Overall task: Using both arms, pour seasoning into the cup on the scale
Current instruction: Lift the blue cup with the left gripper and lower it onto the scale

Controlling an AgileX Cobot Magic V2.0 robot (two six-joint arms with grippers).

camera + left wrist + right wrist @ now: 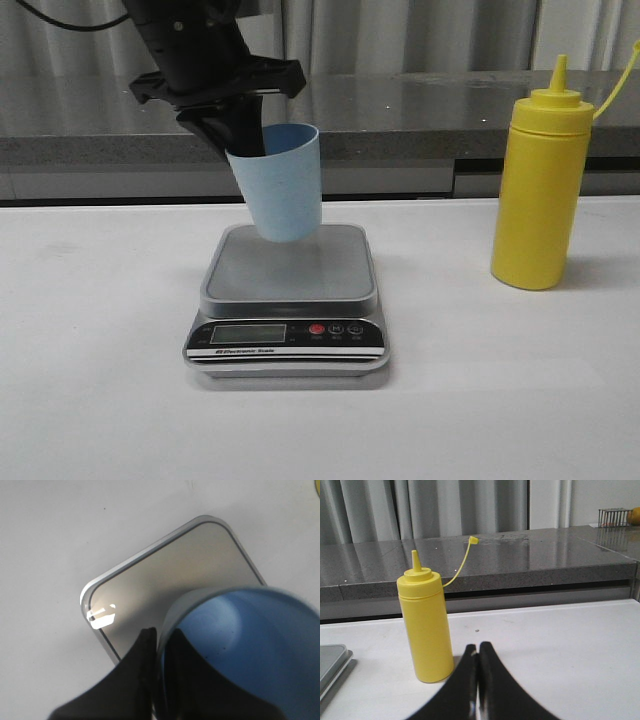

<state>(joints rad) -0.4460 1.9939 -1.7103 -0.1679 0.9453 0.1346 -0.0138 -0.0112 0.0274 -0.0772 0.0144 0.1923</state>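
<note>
My left gripper [248, 142] is shut on the rim of the pale blue cup [282, 182], one finger inside and one outside, and holds it tilted just above the scale [287, 290]. In the left wrist view the cup's mouth [250, 645] hangs over the steel platform [175, 575], and the gripper [159, 635] pinches the wall. The yellow seasoning bottle [541, 190] stands upright on the table to the right, cap off on its strap. In the right wrist view my right gripper [478, 649] is shut and empty, well above the table with the bottle [424, 627] ahead of it. The right arm is out of the front view.
The white table [100, 330] runs back to a grey stone counter [420, 110] with curtains behind. A corner of the scale [332, 667] shows in the right wrist view. A wire rack with an orange [620, 516] sits far off on the counter.
</note>
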